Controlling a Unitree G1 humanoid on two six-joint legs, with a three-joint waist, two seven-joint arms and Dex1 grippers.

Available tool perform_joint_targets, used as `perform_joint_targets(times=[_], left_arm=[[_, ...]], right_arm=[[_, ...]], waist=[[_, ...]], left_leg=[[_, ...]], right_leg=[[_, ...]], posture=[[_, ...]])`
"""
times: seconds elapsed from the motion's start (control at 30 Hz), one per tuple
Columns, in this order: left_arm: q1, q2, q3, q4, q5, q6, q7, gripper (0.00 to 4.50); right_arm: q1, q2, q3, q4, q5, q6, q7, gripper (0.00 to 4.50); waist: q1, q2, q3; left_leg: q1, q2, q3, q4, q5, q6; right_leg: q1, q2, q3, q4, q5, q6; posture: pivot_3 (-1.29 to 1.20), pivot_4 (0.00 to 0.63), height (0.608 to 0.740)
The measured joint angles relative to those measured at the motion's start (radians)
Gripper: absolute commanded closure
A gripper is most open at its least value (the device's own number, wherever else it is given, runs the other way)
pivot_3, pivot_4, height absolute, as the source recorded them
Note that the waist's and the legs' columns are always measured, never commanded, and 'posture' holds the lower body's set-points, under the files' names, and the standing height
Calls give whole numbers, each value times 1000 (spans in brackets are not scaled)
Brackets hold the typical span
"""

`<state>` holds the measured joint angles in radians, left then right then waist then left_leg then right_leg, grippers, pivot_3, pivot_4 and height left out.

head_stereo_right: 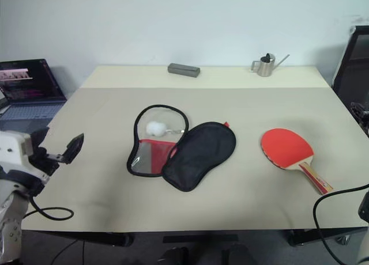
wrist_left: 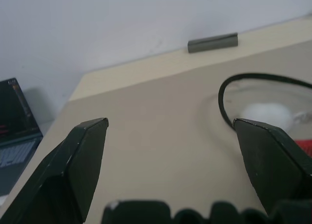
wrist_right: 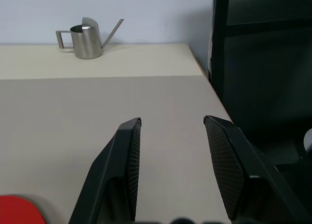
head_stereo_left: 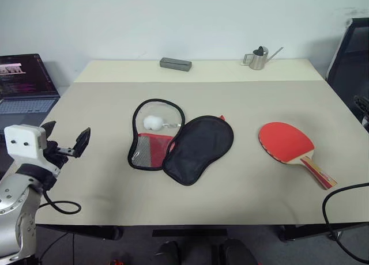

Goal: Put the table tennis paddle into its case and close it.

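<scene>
So far nothing is done: our round red rubber paddle [head_stereo_left: 286, 142] lies apart from the unzipped black-and-red fabric case [head_stereo_left: 183, 143]; left fingers [wrist_left: 80, 165] and right fingers [wrist_right: 124, 165] spread, empty.

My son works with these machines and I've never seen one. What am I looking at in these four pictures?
A two-armed robot stands at a beige table. Two pictures come from cameras in its head, looking down. The other two come from cameras on its wrists, looking out between two black fingers.

On the table lie a red paddle, an unzipped case with a white pom-pom, a grey box and a small metal watering can.

The left tool hovers open near the table's edge. The right tool is also open, near the paddle. Neither holds anything.
</scene>
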<state>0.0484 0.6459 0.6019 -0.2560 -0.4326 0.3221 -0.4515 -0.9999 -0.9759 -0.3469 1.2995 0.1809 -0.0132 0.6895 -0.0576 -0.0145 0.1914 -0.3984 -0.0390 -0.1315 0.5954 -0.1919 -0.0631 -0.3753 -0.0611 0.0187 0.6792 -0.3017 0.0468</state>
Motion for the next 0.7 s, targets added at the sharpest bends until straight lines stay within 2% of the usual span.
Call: perform_joint_targets(times=[0.23, 0.47, 0.7], left_arm=[[-44, 1, 2, 95, 13, -33, -21, 0], [-82, 2, 1, 104, -2, -53, -59, 0], [-92, 50, 2, 135, -24, -47, -109, 0]], right_arm=[[-22, 1, 16, -5, -11, 3, 33, 2306], [-34, 22, 19, -32, -4, 21, 101, 2306], [8, 88, 80, -105, -13, 83, 265, 2306]], waist=[[7, 0, 0], [5, 0, 0], [3, 0, 0]], left_leg=[[0, 0, 0, 0, 0, 0], [0, 0, 0, 0, 0, 0], [0, 0, -1, 0, 0, 0]], right_leg=[[0, 0, 0, 0, 0, 1], [0, 0, 0, 0, 0, 1], [0, 0, 0, 0, 1, 1]], posture=[[0, 150, 740], [0, 150, 740], [0, 150, 740]])
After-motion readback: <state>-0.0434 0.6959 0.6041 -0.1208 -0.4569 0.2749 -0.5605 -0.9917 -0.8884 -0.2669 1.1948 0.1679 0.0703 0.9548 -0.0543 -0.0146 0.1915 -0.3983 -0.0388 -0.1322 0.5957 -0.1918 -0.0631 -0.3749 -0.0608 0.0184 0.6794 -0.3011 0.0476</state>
